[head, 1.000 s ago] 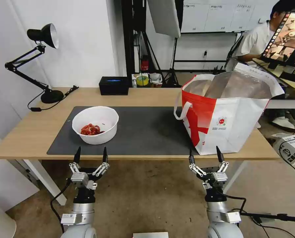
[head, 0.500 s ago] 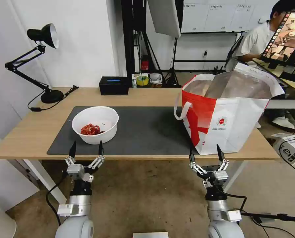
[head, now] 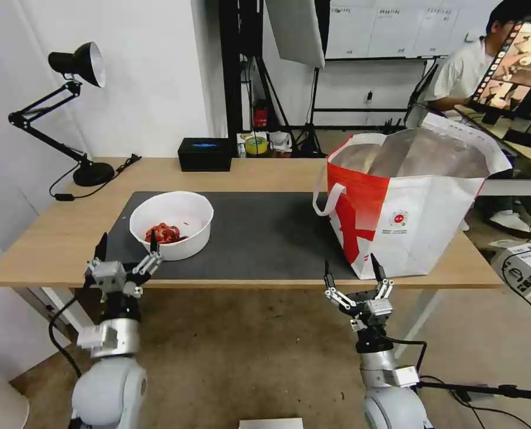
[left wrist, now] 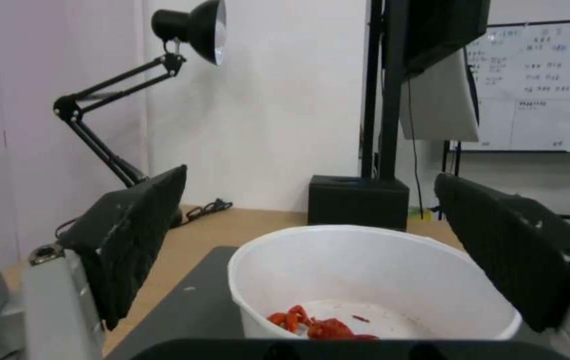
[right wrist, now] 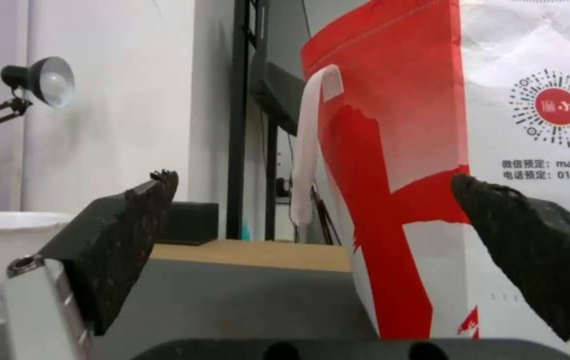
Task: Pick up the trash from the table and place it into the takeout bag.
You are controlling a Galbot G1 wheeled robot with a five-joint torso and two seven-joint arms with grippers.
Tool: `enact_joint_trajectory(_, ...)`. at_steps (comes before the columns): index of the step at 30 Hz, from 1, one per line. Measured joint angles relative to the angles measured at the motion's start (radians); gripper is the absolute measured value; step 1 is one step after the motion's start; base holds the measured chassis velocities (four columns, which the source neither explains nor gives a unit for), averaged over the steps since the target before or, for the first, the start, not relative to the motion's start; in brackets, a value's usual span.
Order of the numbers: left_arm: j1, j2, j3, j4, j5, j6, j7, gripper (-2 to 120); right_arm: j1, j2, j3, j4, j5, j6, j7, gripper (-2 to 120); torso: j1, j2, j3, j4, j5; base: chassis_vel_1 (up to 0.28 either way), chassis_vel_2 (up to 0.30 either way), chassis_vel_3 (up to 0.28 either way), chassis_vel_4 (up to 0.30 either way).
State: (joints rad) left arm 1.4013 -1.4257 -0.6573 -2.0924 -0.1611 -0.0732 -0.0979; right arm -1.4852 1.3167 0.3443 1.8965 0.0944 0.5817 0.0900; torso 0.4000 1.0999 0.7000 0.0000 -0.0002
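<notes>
At the table's point(head: 51, 238) front left edge, your left gripper point(head: 127, 249) stands with its jaws spread wide, empty. The white round bowl point(head: 171, 224) with red scraps point(head: 163, 233) sits just beyond it, slightly to its right, on the dark grey mat point(head: 259, 232), upright with its mouth facing up; being round, it has no long axis. This arm is clearly nearer. Your right gripper point(head: 352, 273), also wide and empty, waits just off the front edge, above table height, before the takeout bag point(head: 408, 205), which stands upright at the table's right end.
</notes>
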Motion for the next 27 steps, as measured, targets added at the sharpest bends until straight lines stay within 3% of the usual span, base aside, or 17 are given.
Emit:
enact_joint_trajectory(8,-0.061,0.069,0.01,0.01,-0.088,0.09,-0.015,100,0.005,0.0,-0.001,0.0,0.0,-0.005,-0.003,100,0.0,0.0,0.0,0.0,0.0,0.0,0.0,0.0,0.0)
enact_joint_trajectory(11,-0.126,0.116,0.015,0.035,-0.157,0.17,-0.029,100,0.006,0.001,-0.001,0.004,-0.002,-0.01,-0.005,100,0.0,0.0,0.0,-0.0001,0.0,0.0,0.0,0.0,0.0)
enact_joint_trajectory(23,-0.211,0.179,0.032,0.085,-0.209,0.347,-0.071,100,0.007,0.004,0.001,0.005,-0.004,-0.018,-0.006,100,0.0,0.0,0.0,0.0,0.0001,0.0,0.0,0.0,0.0)
enact_joint_trajectory(27,-0.231,0.201,0.047,0.108,-0.227,0.368,-0.074,100,0.01,0.006,0.001,0.005,-0.005,-0.022,-0.006,100,0.0,0.0,0.0,0.0,0.0,0.0,0.0,0.0,0.0)
